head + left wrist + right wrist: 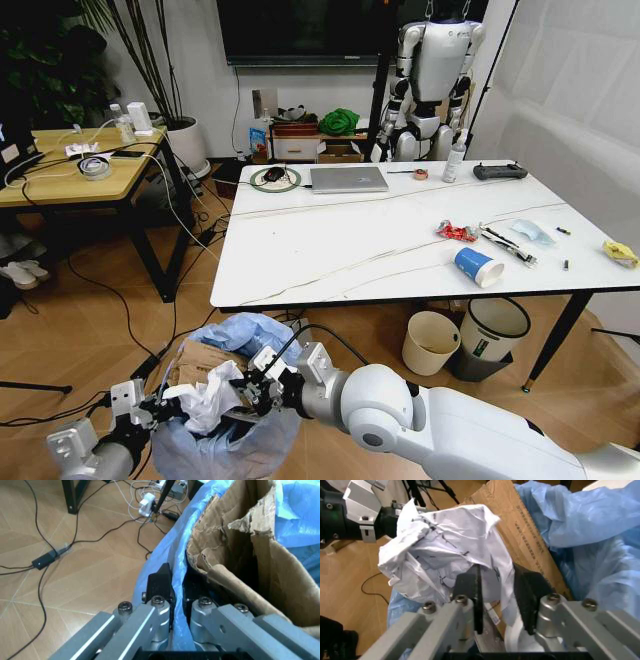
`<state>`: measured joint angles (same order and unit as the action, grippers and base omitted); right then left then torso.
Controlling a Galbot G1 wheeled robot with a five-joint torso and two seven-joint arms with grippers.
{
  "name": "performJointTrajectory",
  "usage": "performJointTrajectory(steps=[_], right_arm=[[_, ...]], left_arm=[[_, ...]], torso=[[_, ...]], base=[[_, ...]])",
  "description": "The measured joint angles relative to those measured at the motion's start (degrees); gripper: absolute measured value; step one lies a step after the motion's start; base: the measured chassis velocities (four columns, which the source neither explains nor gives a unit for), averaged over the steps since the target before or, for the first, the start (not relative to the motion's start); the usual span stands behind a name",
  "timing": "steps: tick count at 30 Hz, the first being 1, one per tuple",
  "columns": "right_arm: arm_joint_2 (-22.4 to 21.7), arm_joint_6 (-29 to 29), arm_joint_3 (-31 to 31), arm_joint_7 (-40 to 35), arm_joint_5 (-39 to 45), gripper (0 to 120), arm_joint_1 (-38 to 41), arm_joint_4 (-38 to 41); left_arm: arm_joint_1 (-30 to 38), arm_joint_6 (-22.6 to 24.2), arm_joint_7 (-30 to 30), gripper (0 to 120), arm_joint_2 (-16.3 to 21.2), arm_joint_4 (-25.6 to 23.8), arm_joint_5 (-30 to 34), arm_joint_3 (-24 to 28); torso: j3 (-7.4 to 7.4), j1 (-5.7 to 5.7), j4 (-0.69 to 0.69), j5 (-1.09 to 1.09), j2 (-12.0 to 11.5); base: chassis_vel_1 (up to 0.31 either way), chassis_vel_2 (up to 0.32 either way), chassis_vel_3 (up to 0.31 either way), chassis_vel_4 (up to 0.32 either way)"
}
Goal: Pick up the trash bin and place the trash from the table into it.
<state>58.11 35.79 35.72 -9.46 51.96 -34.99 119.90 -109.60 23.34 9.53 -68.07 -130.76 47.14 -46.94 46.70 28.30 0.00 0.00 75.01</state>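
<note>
The left tool is pinching the bin rim below the desk; the right tool is releasing crumpled paper directly above the bin's mouth.

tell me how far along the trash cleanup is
Done: the left claw holds the trash bin by its rim, and the cardboard box is inside. In hand: the right claw is releasing crumpled paper over it. Left on the table: blue cup, red wrapper, mask, yellow scrap.
</note>
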Motion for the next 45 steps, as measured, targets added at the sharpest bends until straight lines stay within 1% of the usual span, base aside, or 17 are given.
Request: performJointTrajectory(steps=[4, 5, 8, 9, 12, 13, 14, 15, 20, 24, 35, 38, 40, 41, 43, 44, 45], right_arm=[[-1.5, -0.5, -1.1, 0.5, -0.2, 41, 0.1, 1.1], [-1.5, -0.5, -1.1, 0.5, -0.2, 41, 0.1, 1.1], [-2.8, -0.8, -2.1, 0.6, -0.3, 53, -0.1, 1.8], [-3.4, -1.0, -2.6, 0.8, -0.4, 59, -0.3, 2.1], [-4.9, -1.5, -3.7, 1.3, -0.9, 69, -0.7, 2.4], [-4.9, -1.5, -3.7, 1.3, -0.9, 69, -0.7, 2.4], [-5.3, -1.6, -4.0, 1.5, -1.2, 73, -0.8, 2.5], [-5.7, -2.0, -4.3, 1.8, -1.9, 80, -1.1, 2.5], [-6.7, -2.7, -4.8, 2.2, -3.3, 97, -2.1, 2.5], [-7.9, -3.2, -5.5, 2.4, -3.8, 100, -2.3, 2.2], [-11.2, -4.7, -9.2, 2.0, -4.7, 100, -4.4, 2.7], [-12.4, -5.7, -12.4, -0.8, -5.4, 100, -6.1, 2.7], [-13.0, -6.2, -15.6, -4.2, -6.3, 100, -8.2, 2.6], [-13.0, -6.2, -15.6, -4.2, -6.3, 100, -8.2, 2.6], [-13.3, -6.9, -17.7, -7.8, -7.2, 100, -10.0, 2.4], [-13.6, -8.6, -21.4, -13.1, -8.7, 100, -13.0, 1.8], [-13.7, -10.4, -25.6, -16.5, -9.8, 100, -16.1, 1.0]], left_arm=[[0.3, 0.0, 0.2, 0, 0.4, 0.7, 1.3, -1.0], [0.3, 0.0, 0.2, 0, 0.4, 0.7, 1.3, -1.0], [0.4, 0.1, 0.4, 0, 0.8, 1.3, 1.6, -1.1], [0.4, 0.1, 0.4, 0, 0.9, 1.5, 1.7, -1.1], [0.6, 0.1, 0.4, 0, 1.0, 1.9, 1.8, -1.2], [0.6, 0.1, 0.4, 0, 1.0, 1.9, 1.8, -1.2], [0.6, 0.1, 0.4, 0, 1.0, 1.9, 1.8, -1.2], [0.7, 0.1, 0.5, 0, 1.0, 1.9, 2.1, -1.2], [0.8, 0.4, 0.9, 0, 0.9, 1.8, 2.8, -1.1], [0.7, 0.4, 0.9, 0, 1.0, 2.0, 2.8, -1.2], [0.9, 0.2, 0.7, 0, 1.0, 2.5, 2.7, -1.0], [1.2, 0.2, 0.6, 0, 0.9, 2.7, 2.6, -0.9], [1.4, 0.2, 0.6, 0, 0.8, 3.2, 2.6, -0.9], [1.4, 0.2, 0.6, 0, 0.8, 3.2, 2.6, -0.9], [1.7, 0.0, 0.6, 0, 0.7, 3.7, 2.5, -0.7], [2.0, -0.1, 0.4, 0, 0.6, 4.2, 2.3, -0.5], [2.3, -0.3, 0.1, 0, 0.6, 4.8, 2.3, -0.4]], torso=[[0.0, 0.0, -0.01, 0.0, 0.0], [0.0, 0.0, -0.01, 0.0, 0.0], [0.0, 0.0, 0.0, 0.0, 0.0], [0.0, 0.0, 0.0, 0.0, 0.0], [0.0, 0.0, -0.01, 0.0, 0.0], [0.0, 0.0, -0.01, 0.0, 0.0], [0.0, 0.0, -0.01, 0.0, 0.0], [0.0, 0.0, -0.01, 0.01, 0.0], [0.0, 0.0, 0.0, 0.01, 0.0], [0.0, 0.0, 0.0, 0.01, 0.0], [0.0, 0.0, 0.0, 0.01, 0.0], [0.0, 0.0, 0.0, 0.01, 0.0], [0.0, 0.0, 0.01, 0.0, 0.0], [0.0, 0.0, 0.01, 0.0, 0.0], [0.0, 0.0, 0.01, 0.01, 0.0], [0.0, 0.0, 0.0, 0.01, 0.0], [0.0, 0.0, 0.0, 0.0, 0.0]], base=[[0.0, 0.0, 0.0, 0.0], [0.0, 0.0, 0.0, 0.0], [0.0, 0.0, 0.0, 0.0], [0.0, 0.0, 0.0, 0.0], [0.0, 0.0, 0.0, 0.0], [0.0, 0.0, 0.0, 0.0], [0.0, 0.0, 0.0, 0.0], [0.0, 0.0, 0.0, 0.0], [0.0, 0.0, 0.0, 0.0], [0.0, 0.0, 0.0, 0.0], [0.0, 0.0, 0.0, 0.0], [0.0, 0.0, 0.0, 0.0], [0.0, 0.0, 0.0, 0.0], [0.0, 0.0, 0.0, 0.0], [0.0, 0.0, 0.0, 0.0], [0.0, 0.0, 0.0, 0.0], [0.0, 0.0, 0.0, 0.0]])
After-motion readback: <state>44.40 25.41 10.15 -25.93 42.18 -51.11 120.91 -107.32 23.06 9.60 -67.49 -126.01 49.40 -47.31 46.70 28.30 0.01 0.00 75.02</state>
